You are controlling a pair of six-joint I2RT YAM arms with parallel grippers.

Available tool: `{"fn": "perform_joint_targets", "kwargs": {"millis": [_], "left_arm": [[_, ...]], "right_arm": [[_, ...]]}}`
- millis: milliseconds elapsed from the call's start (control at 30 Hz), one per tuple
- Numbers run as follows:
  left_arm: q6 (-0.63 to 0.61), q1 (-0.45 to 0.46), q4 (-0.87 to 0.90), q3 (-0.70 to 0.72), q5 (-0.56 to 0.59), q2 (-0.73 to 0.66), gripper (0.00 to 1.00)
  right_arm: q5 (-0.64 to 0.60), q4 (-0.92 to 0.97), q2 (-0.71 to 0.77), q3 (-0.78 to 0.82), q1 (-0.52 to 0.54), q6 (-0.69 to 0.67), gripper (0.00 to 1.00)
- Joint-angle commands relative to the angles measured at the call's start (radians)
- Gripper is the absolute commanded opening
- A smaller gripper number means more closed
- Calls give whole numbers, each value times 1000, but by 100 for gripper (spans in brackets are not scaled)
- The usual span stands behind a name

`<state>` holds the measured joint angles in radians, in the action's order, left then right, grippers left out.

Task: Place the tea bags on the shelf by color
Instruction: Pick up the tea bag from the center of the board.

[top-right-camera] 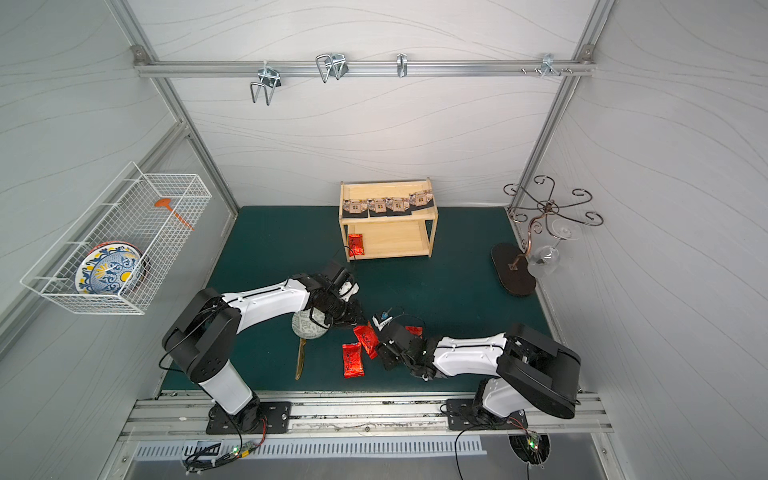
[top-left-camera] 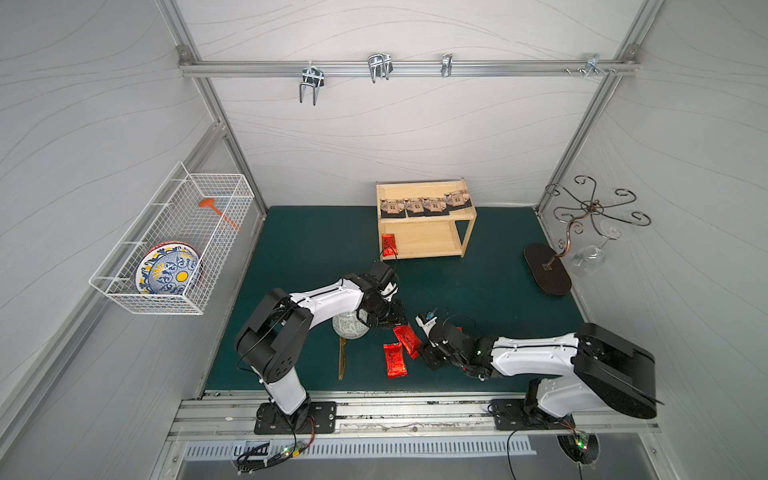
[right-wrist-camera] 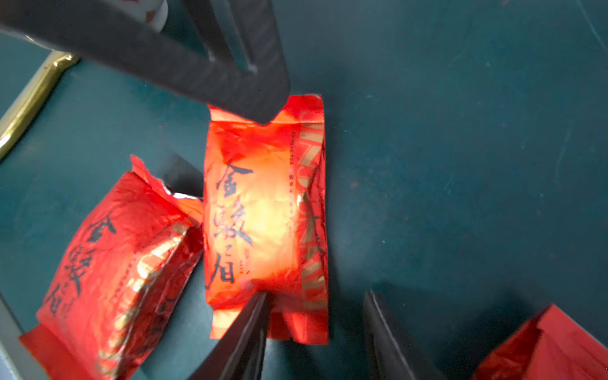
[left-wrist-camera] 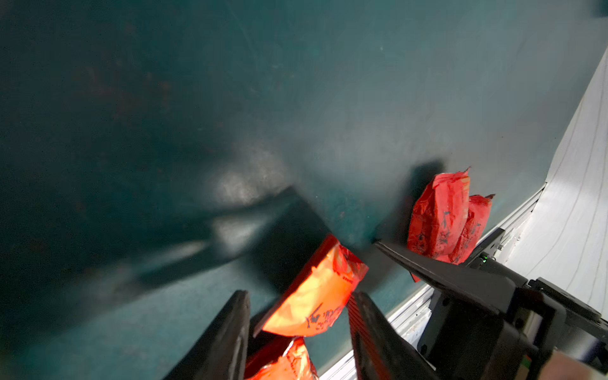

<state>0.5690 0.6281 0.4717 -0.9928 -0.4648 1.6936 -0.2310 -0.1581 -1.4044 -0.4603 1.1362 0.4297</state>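
Six-o'clock red sachet [right-wrist-camera: 260,210] looks light, slippery: pinch its crimped end; right tool [right-wrist-camera: 316,294] gapes, whether left tool [left-wrist-camera: 299,293] grips, I cannot tell.

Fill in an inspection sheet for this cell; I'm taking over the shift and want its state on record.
Surface: green mat, no spills seen.
Job's things: four beige packets on the shelf top tray; one red sachet at lower tier's edge; other red sachets loose on mat.
Clutter: gold knife, round patterned disc.
Grippers: left gripper jaws apart around one sachet; right gripper open.
Cables: black leads trail below bases.
Surroundings: wire basket with plate; glass stand.
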Motion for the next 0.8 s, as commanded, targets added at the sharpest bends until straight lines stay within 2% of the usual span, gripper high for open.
{"fn": "perform_joint_targets", "kwargs": {"millis": [0,300,467,600,767], "left_arm": [[0,8,-36,3,-17,-6,53],[3,11,-60,38,-31,-16,37],[-1,10,-50,38,-19,-1,35],[-1,12,-52,37,-19,0,25],[-1,12,-48,33,-14,-5,6]], "right_arm": [[6,-12,-10,8,-7,17,51],[13,-22,-24,12,-17,23,51],[14,-31,-28,18,-21,29,50],[15,-33,-27,20,-25,30,50],[16,-28,-7,23,-37,32,50]]}}
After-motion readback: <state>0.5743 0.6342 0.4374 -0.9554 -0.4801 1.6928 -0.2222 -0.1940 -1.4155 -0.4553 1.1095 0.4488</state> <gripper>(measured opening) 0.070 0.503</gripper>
